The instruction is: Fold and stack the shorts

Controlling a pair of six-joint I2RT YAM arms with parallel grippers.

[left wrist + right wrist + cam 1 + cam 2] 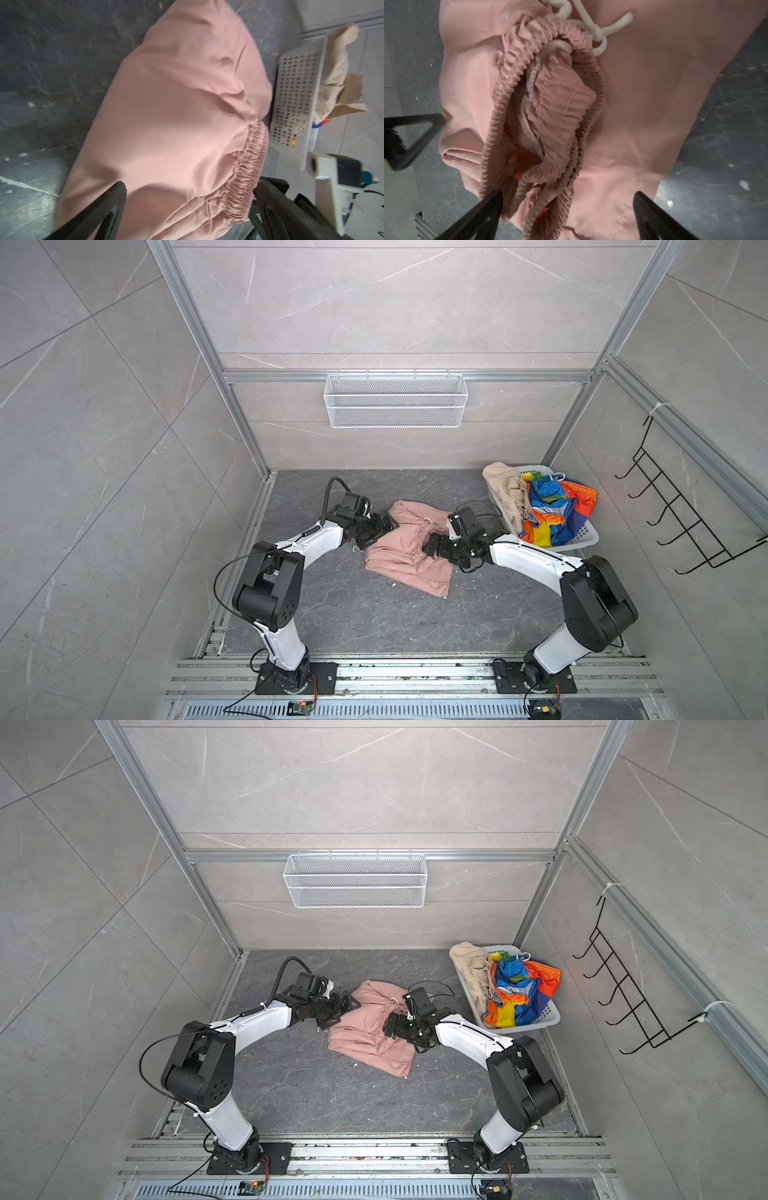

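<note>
While left jaws and right jaws stand wide, empty, crumpled salmon-pink fabric shorts (399,558) lie on dark stone bench (374,614) at their tips. Risk: closing on bunched elastic waistband (512,83) may catch several layers or white drawstring (591,25), dragging the heap askew.

Grey marble-look tile panels (395,302) enclose the cell on three sides, held in an aluminium profile frame (197,323). A dark grey stone-look floor (374,614) lies beneath the jaws. A white wire-mesh basket (395,401) hangs on the rear crossbar (270,376), well beyond the jaws. A black wire hook rack (681,506) hangs on the panelling, well right of them. Slotted aluminium rails (415,676) run along the near edge. Lighting is even.
</note>
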